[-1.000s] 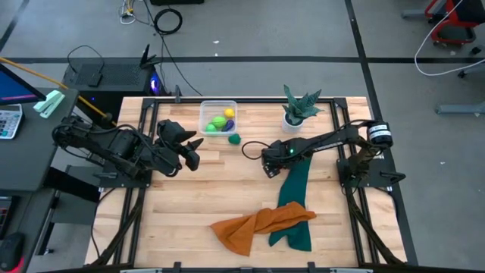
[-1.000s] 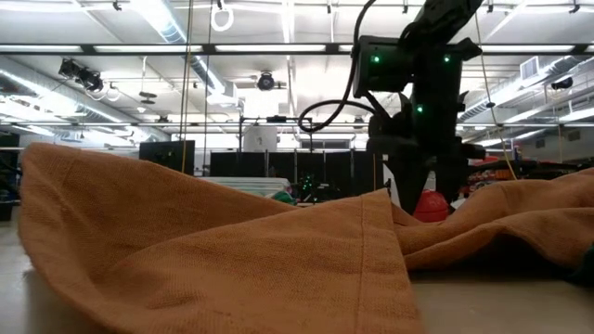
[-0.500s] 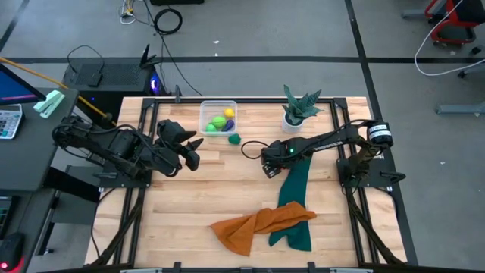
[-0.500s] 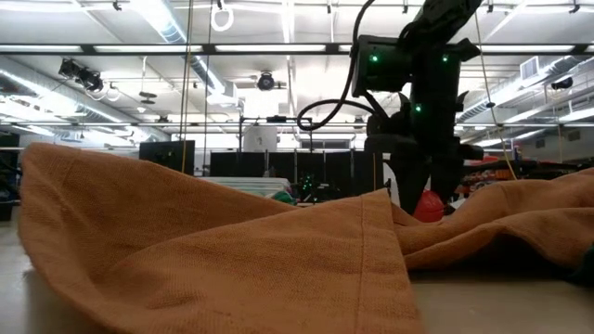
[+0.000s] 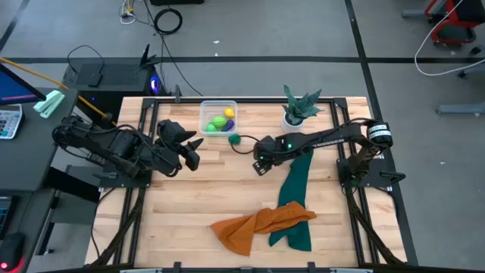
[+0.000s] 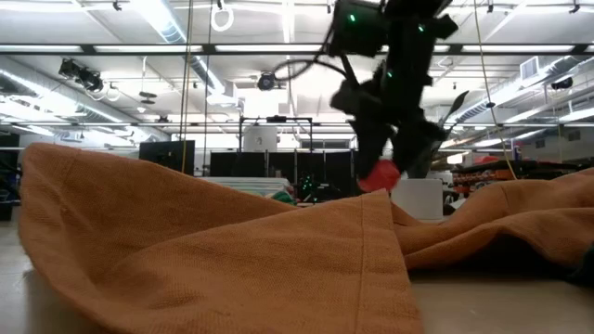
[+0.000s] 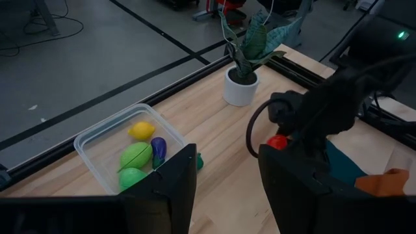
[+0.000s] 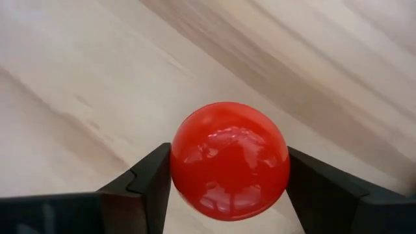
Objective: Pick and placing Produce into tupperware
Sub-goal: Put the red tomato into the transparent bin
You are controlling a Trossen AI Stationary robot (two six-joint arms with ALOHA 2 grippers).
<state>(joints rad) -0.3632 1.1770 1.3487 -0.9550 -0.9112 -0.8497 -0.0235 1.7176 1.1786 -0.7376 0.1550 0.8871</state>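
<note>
Lifted off the tabletop [image 5: 189, 205] since a second ago, the red produce piece [image 8: 229, 166] now hangs above the wood and has travelled toward the left, closer to the tupperware [image 5: 217, 118]. The right gripper [image 5: 260, 163] has its fingers [image 8: 146, 182] clamped on either side of the red piece, near the middle of the tabletop. The left gripper [image 7: 227, 188] hovers toward the left edge, fingers partly apart and holding nothing, unmoved. The tupperware sits at the far edge holding a yellow piece [image 7: 142, 131], a purple piece [image 7: 158, 148] and two light green pieces [image 7: 135, 156]; a dark green piece [image 5: 234, 139] lies just beside it. A potted plant [image 5: 297, 110] stands near the far edge, and orange [image 5: 254, 225] and green [image 5: 294, 201] cloths lie toward the near edge.
</note>
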